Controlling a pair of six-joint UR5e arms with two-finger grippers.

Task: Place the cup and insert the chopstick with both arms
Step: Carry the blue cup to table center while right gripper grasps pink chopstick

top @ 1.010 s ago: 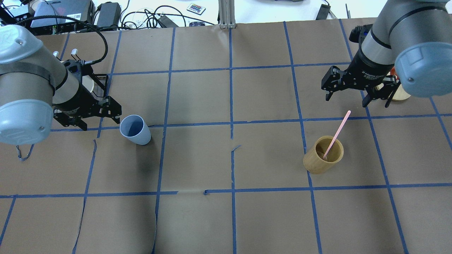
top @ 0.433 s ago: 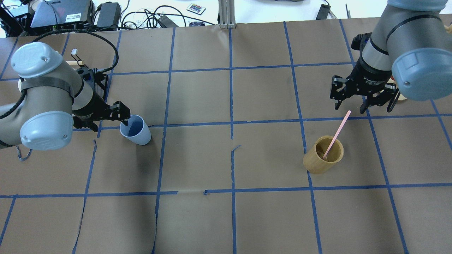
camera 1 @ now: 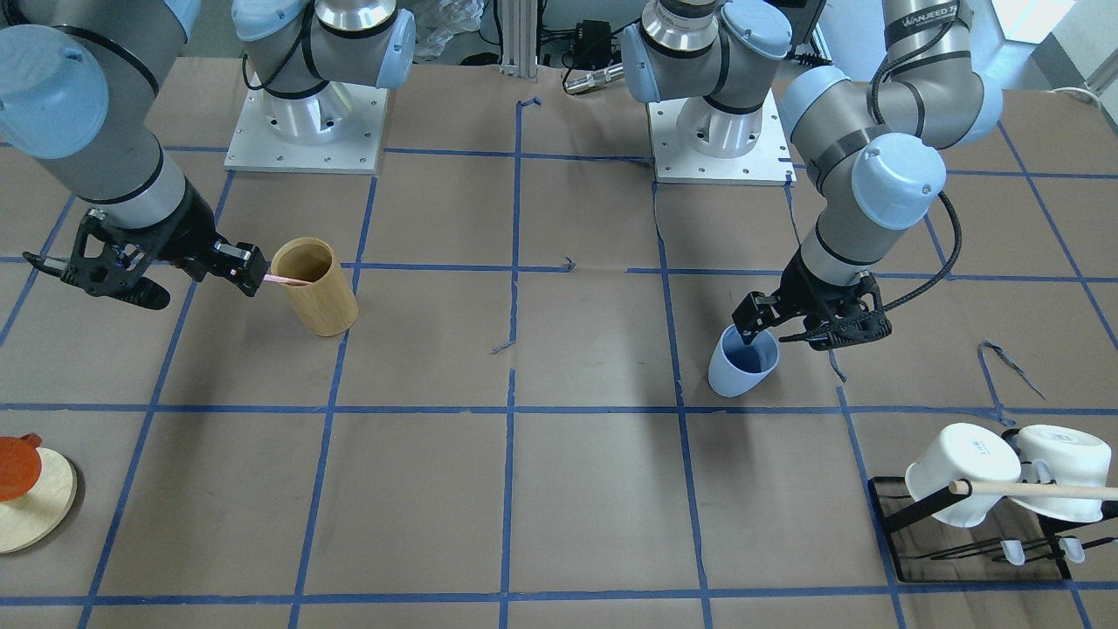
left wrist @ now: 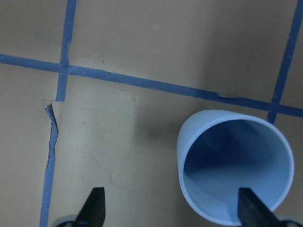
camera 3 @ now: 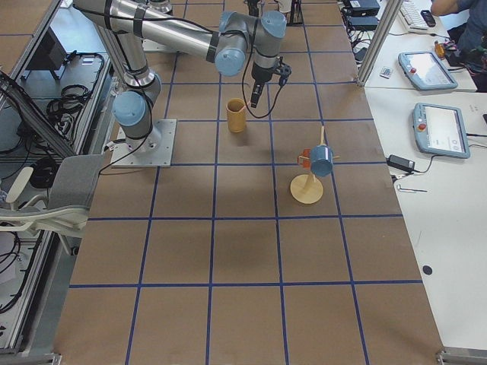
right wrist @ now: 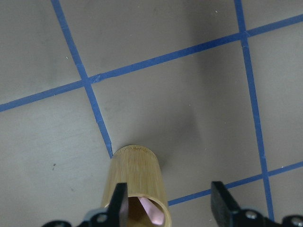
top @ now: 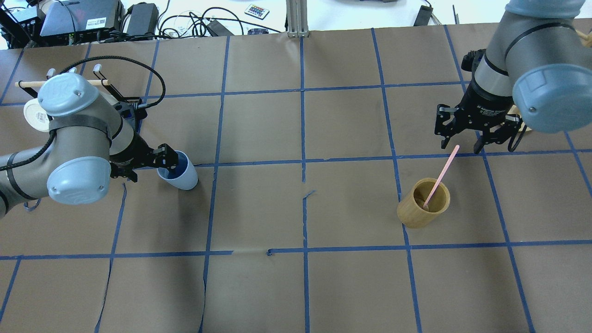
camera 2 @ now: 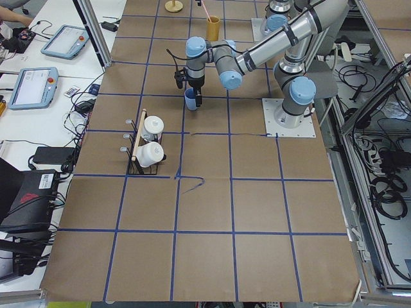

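Observation:
The light-blue cup (top: 181, 175) stands on the table at the left, and shows in the front view (camera 1: 742, 365) and the left wrist view (left wrist: 234, 165). My left gripper (top: 148, 165) is open at its rim. One finger (left wrist: 248, 208) is over the cup's mouth and the other (left wrist: 94, 204) is outside its wall. One pale-pink chopstick (top: 441, 173) leans in the tan bamboo cylinder (top: 418, 210). My right gripper (top: 462, 144) is open, with its fingers on either side of the chopstick's top end. The right wrist view shows the cylinder (right wrist: 137, 177) and a bit of pink (right wrist: 150, 213).
A black rack (camera 1: 961, 542) with two white mugs (camera 1: 961, 472) and a wooden dowel (camera 1: 1039, 490) stands at my far left. A round wooden stand (camera 1: 35, 511) with an orange object (camera 1: 16, 463) sits at my far right. Blue tape lines cross the brown paper.
My left gripper has come down to the cup and one finger now hangs over its mouth. My right gripper has come down to the chopstick's top end. Cup and cylinder have not moved.

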